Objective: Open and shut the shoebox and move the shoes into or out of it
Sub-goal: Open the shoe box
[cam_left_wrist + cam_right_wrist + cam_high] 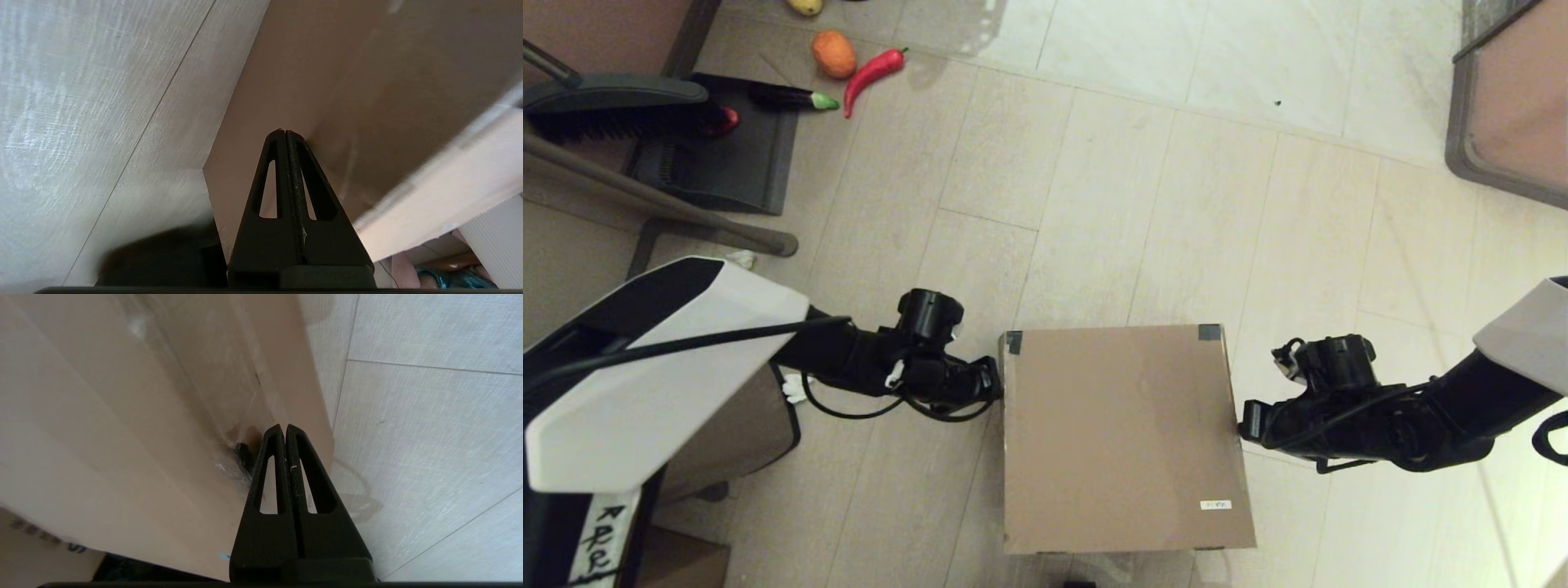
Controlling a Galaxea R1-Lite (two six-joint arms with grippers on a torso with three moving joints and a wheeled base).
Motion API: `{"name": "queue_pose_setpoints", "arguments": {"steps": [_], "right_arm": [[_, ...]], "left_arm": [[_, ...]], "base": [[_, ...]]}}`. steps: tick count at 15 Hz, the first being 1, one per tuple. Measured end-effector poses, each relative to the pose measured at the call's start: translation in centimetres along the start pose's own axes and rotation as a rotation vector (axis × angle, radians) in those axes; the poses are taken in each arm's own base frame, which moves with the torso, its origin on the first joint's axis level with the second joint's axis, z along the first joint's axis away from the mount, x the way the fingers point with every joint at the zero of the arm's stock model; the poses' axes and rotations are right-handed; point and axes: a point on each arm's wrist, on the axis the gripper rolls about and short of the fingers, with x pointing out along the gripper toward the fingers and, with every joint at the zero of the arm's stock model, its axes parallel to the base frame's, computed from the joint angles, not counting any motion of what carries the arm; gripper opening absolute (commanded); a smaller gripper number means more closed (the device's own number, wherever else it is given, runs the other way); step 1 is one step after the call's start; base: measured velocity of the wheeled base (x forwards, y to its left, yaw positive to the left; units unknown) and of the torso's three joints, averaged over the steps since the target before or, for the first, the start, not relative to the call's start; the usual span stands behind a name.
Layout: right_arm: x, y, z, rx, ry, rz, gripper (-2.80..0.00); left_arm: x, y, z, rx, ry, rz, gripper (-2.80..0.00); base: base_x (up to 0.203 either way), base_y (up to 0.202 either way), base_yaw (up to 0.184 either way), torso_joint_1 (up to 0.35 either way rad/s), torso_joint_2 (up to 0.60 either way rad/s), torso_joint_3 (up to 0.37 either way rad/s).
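Observation:
The shoebox (1123,437) stands on the floor in front of me, lid down, with two dark tape patches at its far corners and a small white label near its front right corner. My left gripper (995,382) is shut, its tips against the box's left side near the far corner; the cardboard wall (327,81) fills much of its wrist view. My right gripper (1243,423) is shut too, tips at the box's right side (122,416) just under the lid edge. The shoes are hidden.
A dark dustpan (727,155) with a brush lies at the far left, beside an orange fruit (834,54), a red pepper (872,73) and an eggplant (788,98). A tan bin (731,433) stands under my left arm. Furniture corner (1511,106) at far right.

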Motion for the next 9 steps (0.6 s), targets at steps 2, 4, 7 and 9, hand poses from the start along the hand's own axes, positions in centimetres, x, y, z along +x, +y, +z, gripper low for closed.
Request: {"name": "queue_pose_setpoints", "arguments": {"steps": [2, 4, 7, 9], "right_arm": [[0.6, 0.5, -0.1, -0.011, 0.002, 0.002, -2.80], [0.9, 1.1, 0.2, -0.017, -0.002, 0.014, -2.80], [1.1, 1.5, 0.9, -0.017, -0.021, 0.026, -2.80], [1.1, 1.8, 1.4, -0.021, -0.038, 0.038, -2.80]], "left_arm": [[0.6, -0.4, -0.2, 0.014, -0.010, -0.014, -2.80], [1.0, -0.5, 0.0, 0.018, -0.024, -0.021, -2.80], [0.8, -1.1, 1.5, 0.022, -0.072, -0.038, -2.80], [0.3, -1.6, 3.2, 0.024, -0.124, -0.053, -2.80]], "base": [[0.000, 0.000, 0.000, 0.000, 0.00, 0.000], [0.000, 0.000, 0.000, 0.000, 0.00, 0.000], [0.000, 0.000, 0.000, 0.000, 0.00, 0.000], [0.000, 0.000, 0.000, 0.000, 0.00, 0.000]]}}
